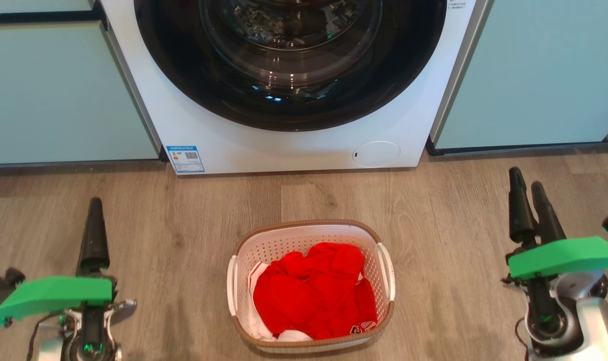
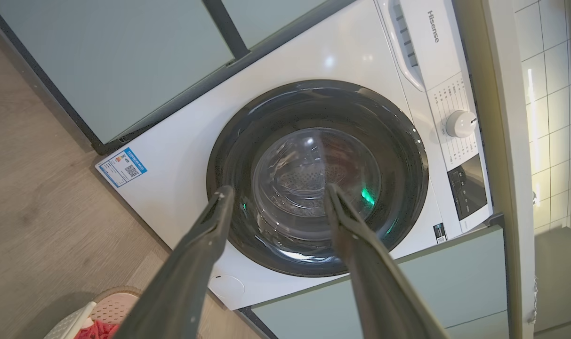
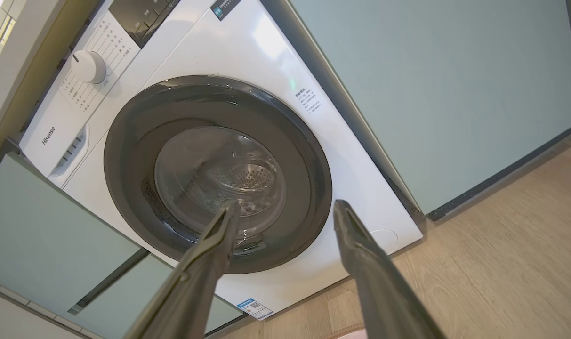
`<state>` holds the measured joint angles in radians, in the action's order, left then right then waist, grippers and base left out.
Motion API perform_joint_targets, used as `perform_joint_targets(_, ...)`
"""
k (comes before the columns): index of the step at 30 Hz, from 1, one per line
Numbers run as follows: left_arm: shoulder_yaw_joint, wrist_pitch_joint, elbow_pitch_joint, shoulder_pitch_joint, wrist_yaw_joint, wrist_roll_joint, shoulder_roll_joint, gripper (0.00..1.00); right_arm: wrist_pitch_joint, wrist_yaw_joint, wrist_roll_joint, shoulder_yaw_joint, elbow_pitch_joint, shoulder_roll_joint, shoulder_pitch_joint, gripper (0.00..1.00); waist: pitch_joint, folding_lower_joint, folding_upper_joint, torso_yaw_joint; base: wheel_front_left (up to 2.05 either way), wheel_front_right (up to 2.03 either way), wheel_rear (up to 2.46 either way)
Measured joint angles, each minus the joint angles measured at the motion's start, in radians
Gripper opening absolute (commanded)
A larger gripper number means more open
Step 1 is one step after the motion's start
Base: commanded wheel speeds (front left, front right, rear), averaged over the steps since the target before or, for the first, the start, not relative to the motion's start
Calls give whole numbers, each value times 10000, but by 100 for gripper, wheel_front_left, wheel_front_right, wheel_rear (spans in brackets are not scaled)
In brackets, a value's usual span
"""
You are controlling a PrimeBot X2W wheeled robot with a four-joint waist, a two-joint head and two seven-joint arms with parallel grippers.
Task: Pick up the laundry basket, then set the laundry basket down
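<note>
The head view's top edge cuts off the washer (image 1: 293,145) above mid-door. Red clothes (image 1: 316,291) hide the floor of the basket (image 1: 311,235) and most of a white cloth (image 1: 257,323) beneath them. The left wrist view's bottom edge cuts the basket down to one corner. The print on the washer's blue label (image 1: 185,159) is too small to read.

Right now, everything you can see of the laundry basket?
The laundry basket is small, rounded-rectangular white plastic with perforated walls, a brown woven-look rim and white side handles. It sits upright on the wood floor before the washing machine, apart from it, holding crumpled red clothing over something white.
</note>
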<state>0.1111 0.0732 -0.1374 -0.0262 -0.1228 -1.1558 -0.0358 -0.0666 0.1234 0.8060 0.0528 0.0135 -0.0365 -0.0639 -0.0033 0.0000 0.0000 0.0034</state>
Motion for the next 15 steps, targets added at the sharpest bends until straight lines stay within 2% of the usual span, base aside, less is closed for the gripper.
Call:
perform_joint_targets(6, -320, 169, 949, -38, 376, 1789, 0, 100, -205, 0, -1131, -318, -201, -75, -194, 100, 40, 0, 0, -17, 0, 0, 0)
perform_joint_targets(10, -1012, 265, 1630, -221, 1218, 3085, -6, 100, -332, 0, -1921, -604, -324, -213, -201, 100, 75, 0, 0, -42, 0, 0, 0)
perform_joint_targets(15, -1881, 430, 1894, -232, 1737, 4474, -8, 100, -466, 2, -2857, -846, -514, -336, -255, 100, 83, 0, 0, -59, 0, 0, 0)
